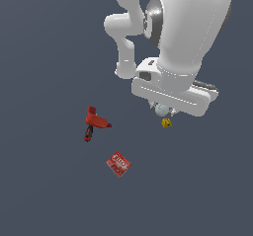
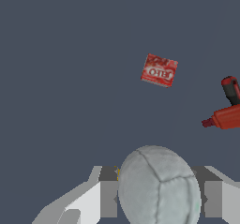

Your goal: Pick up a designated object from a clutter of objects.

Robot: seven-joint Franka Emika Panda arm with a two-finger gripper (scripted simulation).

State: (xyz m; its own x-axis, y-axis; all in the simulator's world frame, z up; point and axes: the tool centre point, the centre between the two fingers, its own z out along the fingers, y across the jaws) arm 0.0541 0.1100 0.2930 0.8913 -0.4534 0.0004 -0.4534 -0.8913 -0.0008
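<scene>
The designated object, a white-grey ball (image 1: 161, 110), sits between my fingertips just under the white hand, right of centre in the exterior view. In the wrist view the ball (image 2: 159, 185) looms large, and both fingers (image 2: 108, 192) stand just clear of its sides. My gripper (image 1: 162, 111) is open around it. The rest of the clutter lies apart: a small yellow cube (image 1: 166, 123) just below the ball in the exterior view, a red drill-shaped tool (image 1: 94, 122) with a dark handle, and a flat red square packet (image 1: 118, 164).
The packet (image 2: 159, 70) and the drill-shaped tool (image 2: 227, 110) lie on the dark grey floor (image 1: 44, 180) in the wrist view. The arm's white links (image 1: 183, 37) fill the upper right of the exterior view.
</scene>
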